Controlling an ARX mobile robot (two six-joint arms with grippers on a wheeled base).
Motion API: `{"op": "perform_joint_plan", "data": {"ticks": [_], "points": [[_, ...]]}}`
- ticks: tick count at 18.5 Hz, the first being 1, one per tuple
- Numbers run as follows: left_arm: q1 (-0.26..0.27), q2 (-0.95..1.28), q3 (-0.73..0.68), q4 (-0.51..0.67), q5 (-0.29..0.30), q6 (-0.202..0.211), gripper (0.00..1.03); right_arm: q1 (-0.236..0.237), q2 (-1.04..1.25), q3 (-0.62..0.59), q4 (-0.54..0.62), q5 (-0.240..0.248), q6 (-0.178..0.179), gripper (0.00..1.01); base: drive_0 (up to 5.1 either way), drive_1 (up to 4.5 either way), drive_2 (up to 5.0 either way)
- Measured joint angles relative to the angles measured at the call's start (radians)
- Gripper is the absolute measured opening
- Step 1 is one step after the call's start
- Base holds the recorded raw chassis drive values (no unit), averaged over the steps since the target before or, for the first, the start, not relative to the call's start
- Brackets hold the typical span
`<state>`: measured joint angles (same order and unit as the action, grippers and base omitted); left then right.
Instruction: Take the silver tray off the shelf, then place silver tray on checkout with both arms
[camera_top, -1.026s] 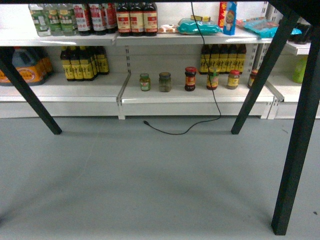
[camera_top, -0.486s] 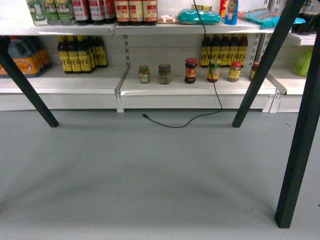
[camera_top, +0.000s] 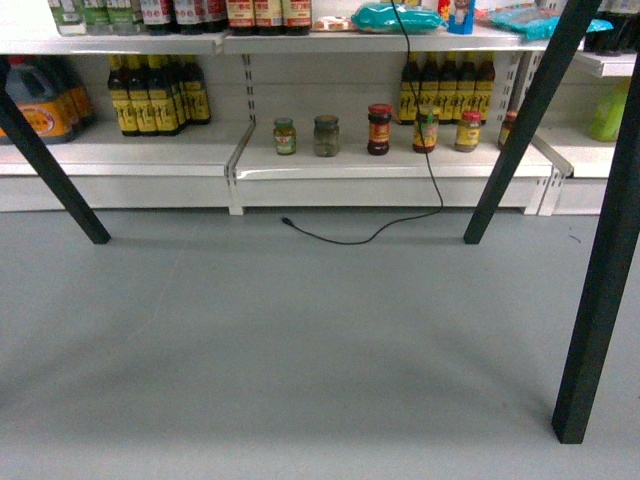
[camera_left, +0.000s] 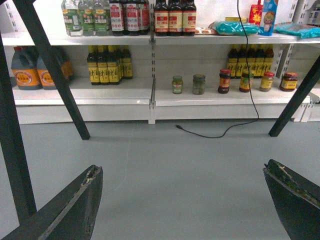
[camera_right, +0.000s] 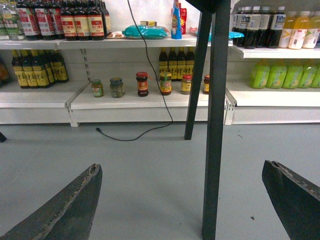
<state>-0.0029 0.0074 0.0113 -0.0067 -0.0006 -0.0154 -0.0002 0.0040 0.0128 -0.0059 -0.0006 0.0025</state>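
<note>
The silver tray is out of view in all three views. Of the checkout only black slanted legs show, and its top is out of view. In the left wrist view my left gripper is open, its two dark fingers wide apart over bare grey floor. In the right wrist view my right gripper is open too, with one upright black leg standing beyond the gap between its fingers. Neither gripper appears in the head view.
White store shelves run along the back with dark sauce bottles, small jars and green drink bottles. A black cable hangs down and trails on the grey floor. More black legs stand at right and left.
The head view has dropped: shelves, jars and cable have slid upward in the frame and the top shelf's bottles are now cut off. More floor shows.
</note>
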Motion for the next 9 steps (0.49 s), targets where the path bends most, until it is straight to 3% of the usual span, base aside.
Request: {"op": "perform_joint_plan", "data": {"ticks": [9], "points": [[0.0, 0.0, 0.0, 0.0, 0.0, 0.0, 0.98, 0.0, 0.0, 0.0, 0.0, 0.0, 0.0, 0.98, 0.0, -4.21, 4.2]]}}
